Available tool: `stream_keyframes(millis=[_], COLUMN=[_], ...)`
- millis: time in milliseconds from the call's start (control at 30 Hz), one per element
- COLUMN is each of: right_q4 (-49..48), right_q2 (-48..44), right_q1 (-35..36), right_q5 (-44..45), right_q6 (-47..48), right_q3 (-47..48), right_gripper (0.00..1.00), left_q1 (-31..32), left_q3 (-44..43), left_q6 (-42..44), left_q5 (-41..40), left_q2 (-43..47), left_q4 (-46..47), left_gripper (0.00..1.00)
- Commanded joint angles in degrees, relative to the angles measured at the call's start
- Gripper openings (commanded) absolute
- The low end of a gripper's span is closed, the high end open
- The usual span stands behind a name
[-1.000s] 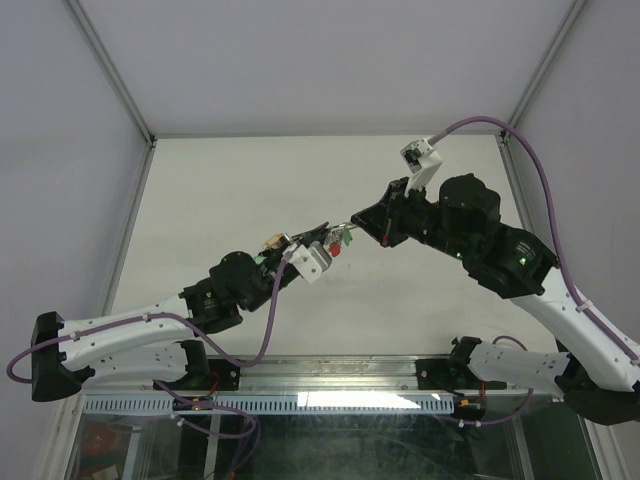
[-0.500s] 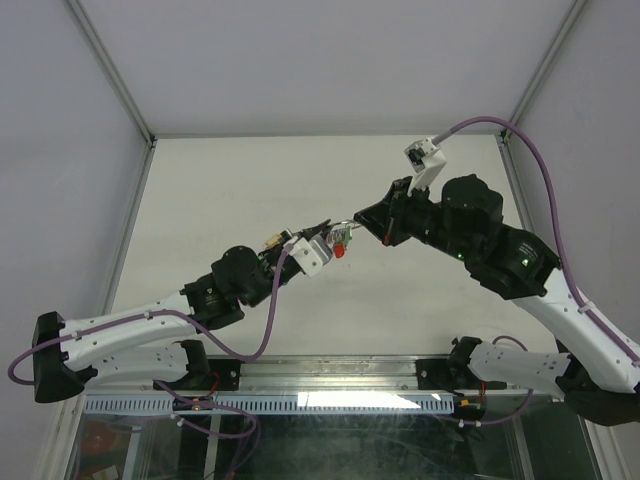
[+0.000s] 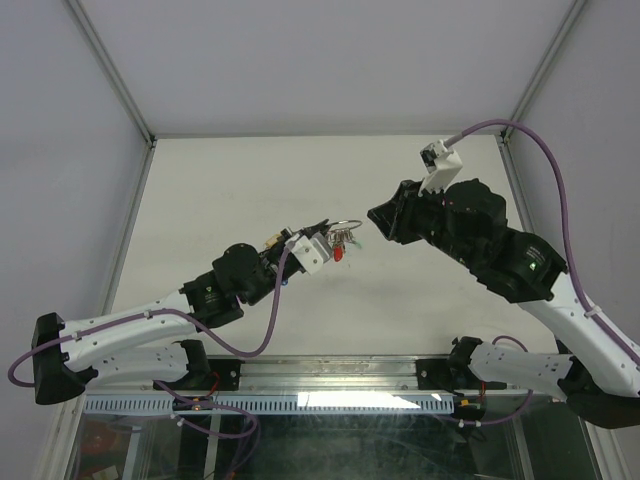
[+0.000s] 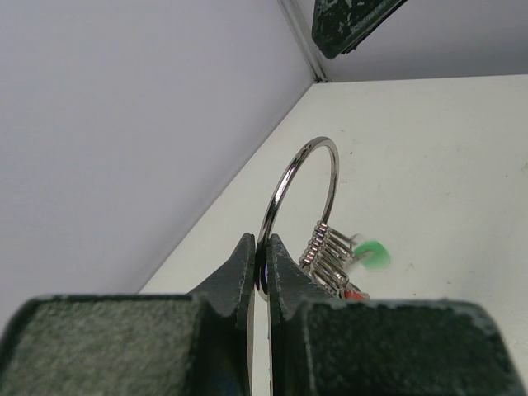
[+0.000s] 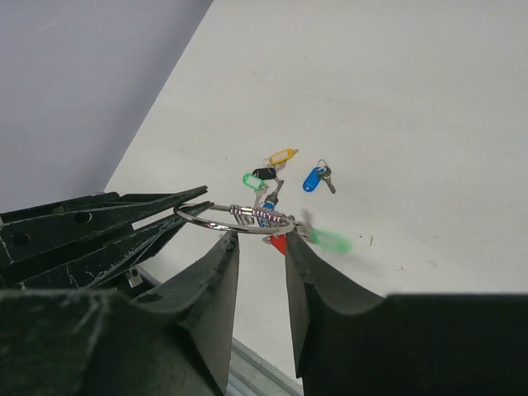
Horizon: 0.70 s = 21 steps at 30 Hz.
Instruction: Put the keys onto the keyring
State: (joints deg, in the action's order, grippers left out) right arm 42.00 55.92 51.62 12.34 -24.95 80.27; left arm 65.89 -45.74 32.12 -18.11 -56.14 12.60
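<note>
Left wrist: keys [image 4: 327,252] on keyring [image 4: 320,141]

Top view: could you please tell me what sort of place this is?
Probably a lab robot cell: a white table, plain grey walls with metal posts, and a rail along the near edge.

One keyring [image 4: 286,183] — a single silver wire ring. On it two coloured caps can be counted: one red cap [image 5: 279,243] and one green cap [image 5: 330,241]; the rest of the bunch is too tight to count. Off the ring are four separate keys — one yellow-capped key [image 5: 282,156], one black-capped key [image 5: 264,173], one green-capped key [image 5: 250,179], one blue-capped key [image 5: 314,178]. Two end effectors: left end effector [image 4: 260,264], right end effector [image 5: 260,247].
</note>
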Motion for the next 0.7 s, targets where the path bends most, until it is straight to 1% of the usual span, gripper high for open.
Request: stream_keyframes(millis=[0,167,267,367,433,533,600,667], right_q4=[0.01,-0.52,-4.22,-9.59,-13.9,-19.93,-22.2,-22.38], right_q2=[-1.84,-3.01,-5.18,-9.33,-12.74,-16.97,-18.97,-19.87], right_q1=[0.06,0.06,0.06,0.06,0.06,0.11,0.08,0.07], right_q5=[4.85,5.98,4.62,5.08,2.63,-3.75,-6.57,-8.52], right_q6=[0.25,1.04,4.22,8.82,12.69,18.17,20.36,22.95], right_q3=[1.78,0.69,-2.69,-8.6,-12.49,-17.52,-19.75,-21.03], right_gripper=[0.33,0.36,0.39,0.41,0.43,0.47,0.48,0.5], left_q1=[-0.68,-0.89,-1.0,-1.27,-1.61,-2.52,-3.08,-3.78], left_q3=[-2.43,-2.56,-2.74,-3.33,-3.84,-4.52,-5.03,-5.4], left_q6=[-0.31,-0.48,-0.8,-1.36,-2.07,-3.2,-3.88,-4.66], left_q5=[-0.7,-0.71,0.11,1.52,2.93,6.35,8.87,11.48], left_q2=[0.94,0.92,0.99,1.03,1.03,0.99,0.79,0.85], left_q4=[2.46,2.37,1.98,1.07,0.16,-1.11,-2.06,-2.62], left_gripper=[0.0,0.0,0.0,0.0,0.0,0.0,0.0,0.0])
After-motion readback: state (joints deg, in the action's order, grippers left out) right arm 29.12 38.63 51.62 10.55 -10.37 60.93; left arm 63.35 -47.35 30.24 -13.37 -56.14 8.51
